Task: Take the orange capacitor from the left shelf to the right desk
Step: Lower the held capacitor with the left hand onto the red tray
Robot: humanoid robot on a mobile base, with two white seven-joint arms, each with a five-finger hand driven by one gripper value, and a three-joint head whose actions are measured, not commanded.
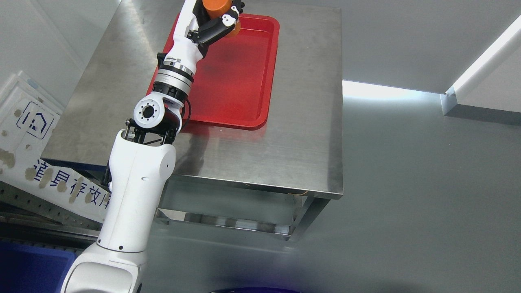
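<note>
Overhead, a steel table (pixel 285 134) is seen from the head camera, with a red tray (pixel 244 81) lying on its far half. The tray is set lengthwise, its near short edge close to the middle of the tabletop and its far edge near the top of the picture. Its floor is bare where it can be seen.

One arm, white with black joints, is brought in from the lower left and stretched up across the table's left side and over the tray's left rim. At its end, the left hand (pixel 217 18) is held over the far left corner of the tray, partly cut off by the top edge of the picture. An orange capacitor (pixel 217 6) is gripped in that hand: black and white fingers (pixel 228 18) are wrapped around its rounded body, and a little orange is shown below them as well. Whether the capacitor is touching the tray floor or is held just above it cannot be told from this angle.

The right arm is not shown anywhere in the view.

To the left of the table, a white signboard (pixel 28 134) with blue printing and worn patches is leaned at a tilt, and a blue bin (pixel 32 264) is partly shown at the lower left corner. The grey floor (pixel 427 203) is spread out to the right of the table, bright with reflected light near the wall.
</note>
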